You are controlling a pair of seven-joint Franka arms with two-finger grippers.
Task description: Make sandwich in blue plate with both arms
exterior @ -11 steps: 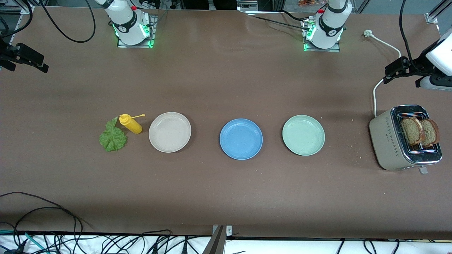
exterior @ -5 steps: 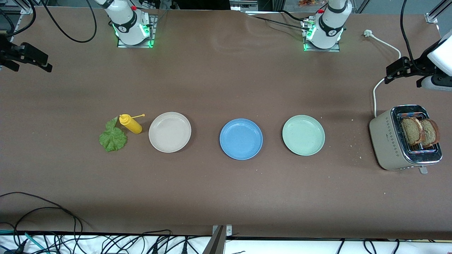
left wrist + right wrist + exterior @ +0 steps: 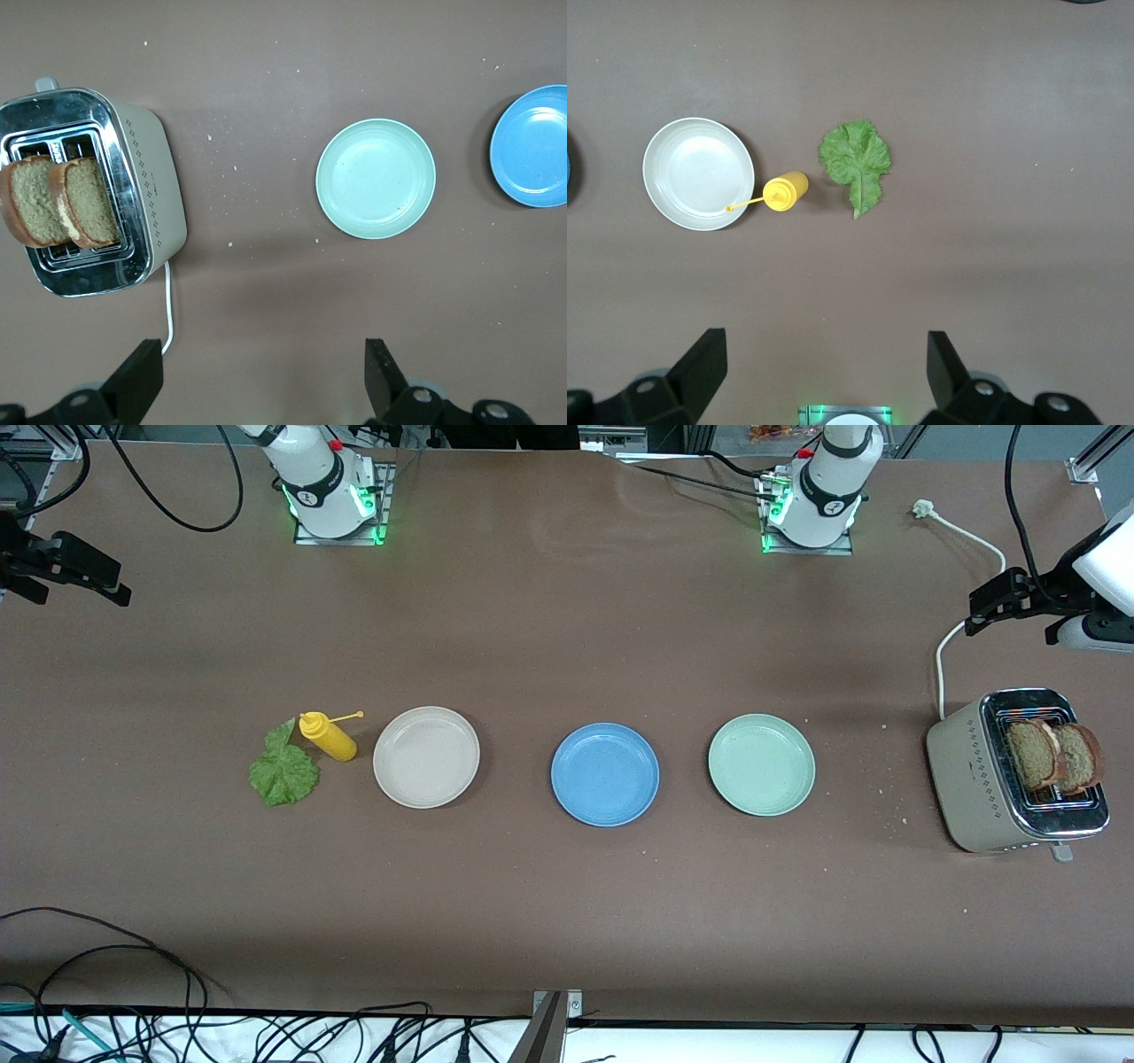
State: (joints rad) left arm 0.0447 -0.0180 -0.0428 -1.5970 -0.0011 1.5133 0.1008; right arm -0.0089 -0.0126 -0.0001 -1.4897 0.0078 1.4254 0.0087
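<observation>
Brown bread slices [image 3: 1054, 755] leaning in the toaster [image 3: 1014, 772] risked slipping, both arms' jaws open and empty.

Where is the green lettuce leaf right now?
In the front view the lettuce leaf lies flat on the table toward the right arm's end, right beside the yellow sauce bottle, with the beige-white plate just past the bottle.

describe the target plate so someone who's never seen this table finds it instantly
Three round plates sit in a row across the middle of the brown table, between a toaster at the left arm's end and a yellow squeeze bottle at the right arm's end. The blue plate is the middle one. Its neighbours are a beige-white plate and a pale green plate.
</observation>
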